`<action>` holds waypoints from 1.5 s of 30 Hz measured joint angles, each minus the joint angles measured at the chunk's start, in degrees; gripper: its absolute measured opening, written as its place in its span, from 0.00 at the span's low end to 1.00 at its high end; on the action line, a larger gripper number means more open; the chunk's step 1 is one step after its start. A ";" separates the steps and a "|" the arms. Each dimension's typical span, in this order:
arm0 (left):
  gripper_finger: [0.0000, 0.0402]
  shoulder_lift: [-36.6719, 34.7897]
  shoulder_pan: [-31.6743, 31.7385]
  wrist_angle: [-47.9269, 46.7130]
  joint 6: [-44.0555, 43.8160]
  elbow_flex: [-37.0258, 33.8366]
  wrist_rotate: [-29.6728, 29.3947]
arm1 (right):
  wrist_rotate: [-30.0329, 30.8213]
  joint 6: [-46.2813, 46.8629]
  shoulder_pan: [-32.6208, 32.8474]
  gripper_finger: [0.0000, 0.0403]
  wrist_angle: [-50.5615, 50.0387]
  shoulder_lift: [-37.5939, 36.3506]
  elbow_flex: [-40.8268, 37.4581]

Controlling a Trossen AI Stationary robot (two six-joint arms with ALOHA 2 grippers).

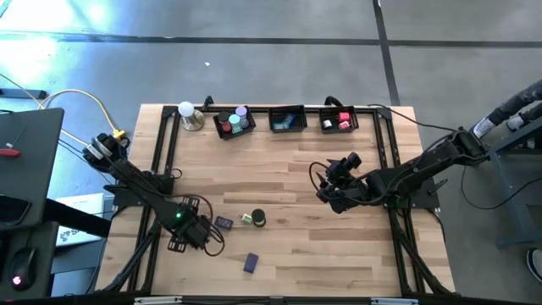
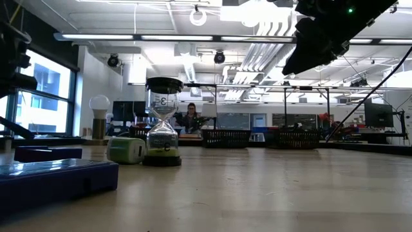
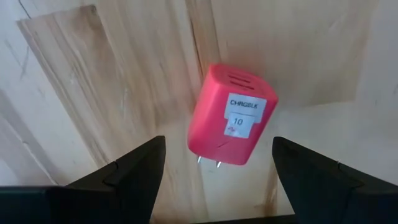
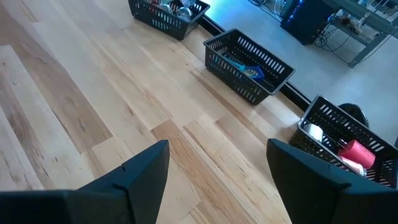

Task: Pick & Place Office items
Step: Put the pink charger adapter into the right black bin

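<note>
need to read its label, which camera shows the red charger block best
The left wrist view: the red charger block lies on the wood between the open left end effector fingers, label and prongs clear. In the high view the left arm hides it. The low and right wrist views don't show it.

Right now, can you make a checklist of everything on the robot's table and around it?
Surface: wooden table, bare in the middle.
Job's things: red charger block lies on the wood under the left gripper; purple block near front edge; three black baskets at the back hold more items.
Clutter: hourglass, white bulb.
Grippers: left gripper open over charger; right gripper open, empty.
Cables: yellow cable at left.
Surroundings: person far behind.
</note>
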 joint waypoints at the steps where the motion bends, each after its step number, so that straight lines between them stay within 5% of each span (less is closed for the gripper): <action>1: 0.71 0.00 0.09 -0.01 0.00 -0.08 0.11 | 0.00 0.00 0.00 0.64 0.05 0.01 0.00; 33: 0.71 -0.04 0.43 6.68 -0.85 -6.36 -0.23 | 0.00 0.00 0.00 0.64 0.79 0.01 0.00; 45: 0.45 -0.10 4.85 7.28 3.87 -7.63 1.77 | 0.00 0.00 0.00 0.64 0.79 -0.01 0.00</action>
